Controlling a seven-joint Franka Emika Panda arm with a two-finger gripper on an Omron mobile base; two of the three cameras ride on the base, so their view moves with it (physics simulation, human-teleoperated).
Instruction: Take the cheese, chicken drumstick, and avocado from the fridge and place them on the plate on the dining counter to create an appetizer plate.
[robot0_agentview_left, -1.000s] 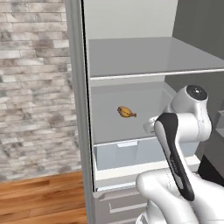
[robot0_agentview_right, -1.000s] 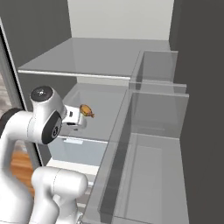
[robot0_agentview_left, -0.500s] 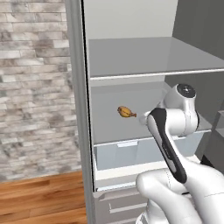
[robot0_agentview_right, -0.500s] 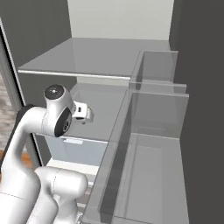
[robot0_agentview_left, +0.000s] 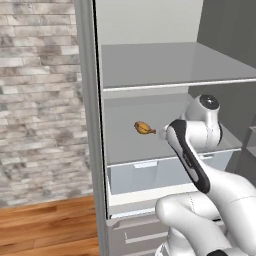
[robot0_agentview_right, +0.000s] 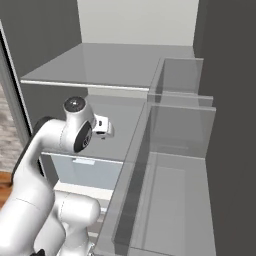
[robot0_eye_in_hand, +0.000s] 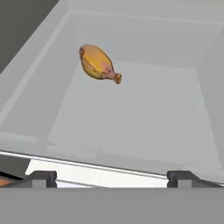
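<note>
The fridge (robot0_agentview_left: 150, 65) stands open in front of me. A golden-brown chicken drumstick (robot0_agentview_left: 144, 128) lies alone on its middle shelf (robot0_agentview_left: 125, 145), toward the back left. In the hand view the chicken drumstick (robot0_eye_in_hand: 98, 63) sits upper left, bone tip pointing right. My gripper (robot0_eye_in_hand: 113, 178) hovers at the shelf's front edge, short of the drumstick, open, with nothing between its fingertips (robot0_eye_in_hand: 41, 177). My hand (robot0_agentview_right: 102, 126) reaches in at shelf height. The cheese, avocado, plate and dining counter are out of view.
A translucent drawer (robot0_agentview_left: 150, 175) sits under the shelf. Another grey shelf (robot0_agentview_right: 100, 65) hangs above. The fridge door's grey bins (robot0_agentview_right: 180, 150) stand close on the right. A brick wall (robot0_agentview_left: 40, 100) and wooden floor (robot0_agentview_left: 45, 225) lie to the left.
My arm has swung forward and carried the hand further toward the middle shelf. It now covers the drumstick in the right base view. The drumstick has not moved.
</note>
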